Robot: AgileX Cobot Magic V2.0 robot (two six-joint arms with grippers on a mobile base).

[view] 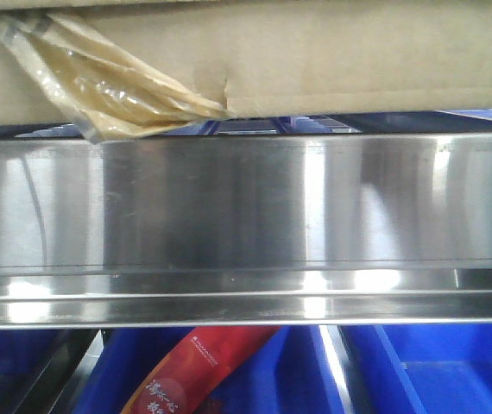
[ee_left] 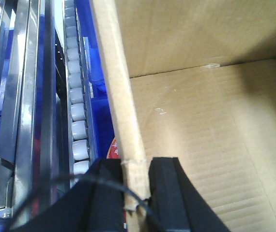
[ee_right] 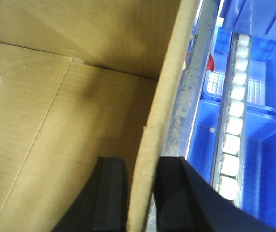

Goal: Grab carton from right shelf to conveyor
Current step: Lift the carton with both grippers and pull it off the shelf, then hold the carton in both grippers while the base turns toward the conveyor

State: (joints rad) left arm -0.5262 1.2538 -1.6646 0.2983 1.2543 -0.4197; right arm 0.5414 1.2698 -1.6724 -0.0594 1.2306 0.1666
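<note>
**Carton gripped by both side walls in front of the shelf**

The carton was held in the air in front of the shelf, with its bottom edge just above the steel rail. The left fingers were closed on its left wall and the right fingers on its right wall, each with one finger inside and one outside. To carry it well, I think both arms should move together and level, because thin cardboard bends easily. Roller tracks and blue bins lay close beside the walls, so free room seemed only upward and toward the robot. The conveyor was not in view.
</note>
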